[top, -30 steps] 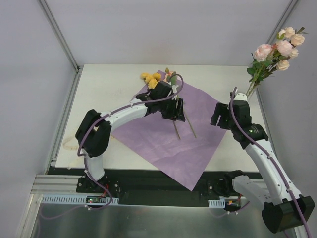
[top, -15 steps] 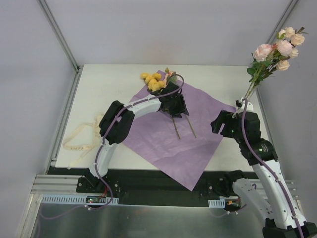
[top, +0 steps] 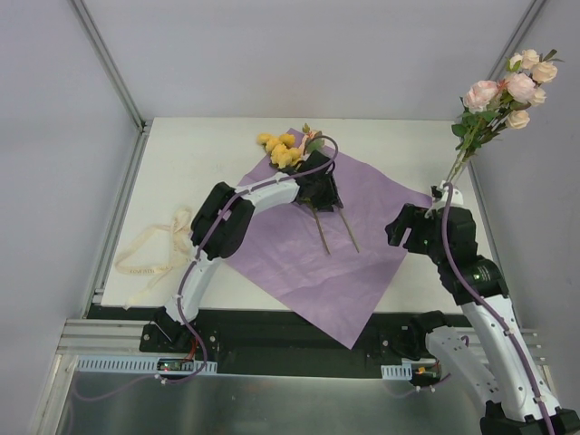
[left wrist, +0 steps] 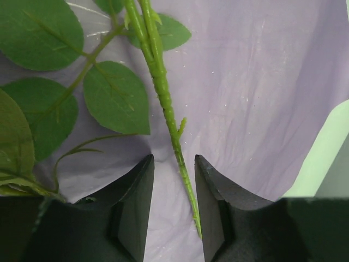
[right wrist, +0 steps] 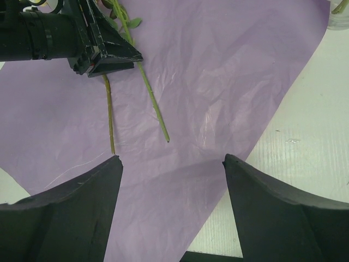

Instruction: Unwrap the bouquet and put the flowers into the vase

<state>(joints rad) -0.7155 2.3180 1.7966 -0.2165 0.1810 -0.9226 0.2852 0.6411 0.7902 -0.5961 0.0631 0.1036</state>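
Observation:
The unwrapped purple paper (top: 299,245) lies flat on the table. On it lie yellow-bloomed flowers (top: 281,149), with two bare stem ends (top: 323,236) pointing toward me. My left gripper (top: 319,201) is down over those stems. In the left wrist view its jaws (left wrist: 173,164) straddle one green stem (left wrist: 163,93), a narrow gap showing on each side. Pink and cream flowers (top: 507,86) stand at the far right, in the vase (right wrist: 339,16). The right arm mostly hides the vase from above. My right gripper (right wrist: 172,161) hangs open and empty over the paper's right corner.
A cream ribbon (top: 149,254) lies loose on the table's left side. Grey walls and a metal frame close in the table. The vase stands near the right wall, just behind my right wrist (top: 435,222).
The left jaws have narrowed round the green stem, and the left arm's elbow has swung in toward the paper. The right arm has drawn back a little, jaws unchanged.

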